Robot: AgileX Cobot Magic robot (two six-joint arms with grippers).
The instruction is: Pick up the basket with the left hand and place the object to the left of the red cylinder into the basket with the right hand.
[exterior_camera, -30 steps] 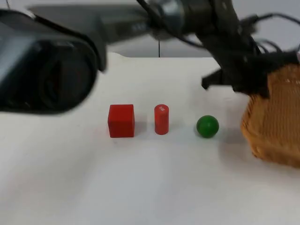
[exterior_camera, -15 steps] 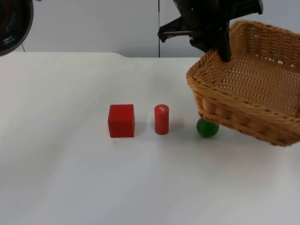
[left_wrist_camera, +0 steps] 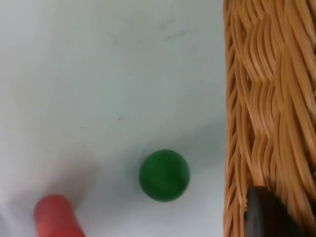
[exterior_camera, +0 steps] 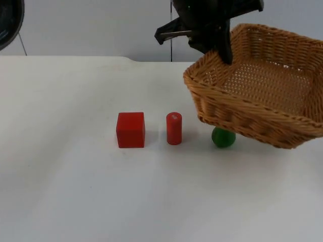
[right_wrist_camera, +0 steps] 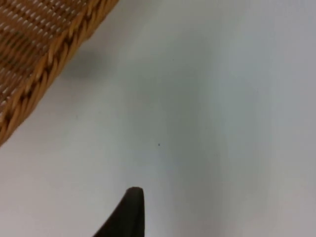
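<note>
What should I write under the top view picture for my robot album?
Left gripper holds the tilted wicker basket above the green ball, beside red cylinder and red cube.

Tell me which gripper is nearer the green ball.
Left. The left gripper grips the raised basket's rim, and the green ball lies on the table just beneath that basket's near edge. The right gripper hangs over bare table beside the basket.

Basket (exterior_camera: 262,96) overhangs ball (exterior_camera: 223,137) at right; cube (exterior_camera: 130,129), cylinder (exterior_camera: 173,128) open from above; lower frame free.
</note>
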